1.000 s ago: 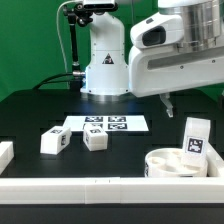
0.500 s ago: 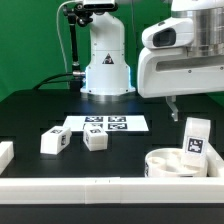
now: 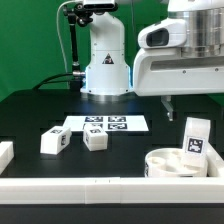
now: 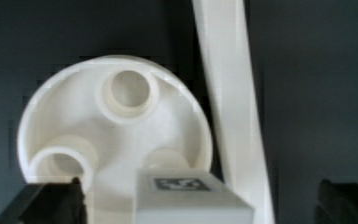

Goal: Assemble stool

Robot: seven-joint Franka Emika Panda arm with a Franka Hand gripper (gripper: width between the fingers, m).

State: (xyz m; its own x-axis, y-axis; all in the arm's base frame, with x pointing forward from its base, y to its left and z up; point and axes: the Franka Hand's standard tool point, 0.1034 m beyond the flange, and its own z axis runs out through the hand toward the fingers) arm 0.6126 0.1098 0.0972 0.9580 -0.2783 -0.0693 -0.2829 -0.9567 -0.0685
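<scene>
Lowered slightly since half a second ago, the arm (image 3: 185, 55) hangs over the bench (image 3: 30, 112). Nearest, the seat (image 3: 163, 163) sits at 4 o'clock, with one leg (image 3: 195, 138) upright at its 2 o'clock rim. A second leg (image 3: 55, 142) and a third leg (image 3: 95, 140) lie at 9 o'clock. The marker board (image 3: 105, 124) lies behind them. The claw (image 4: 197, 196) is spread wide and empty.

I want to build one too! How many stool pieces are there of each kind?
legs: 3
seat disc: 1
Total: 4
</scene>
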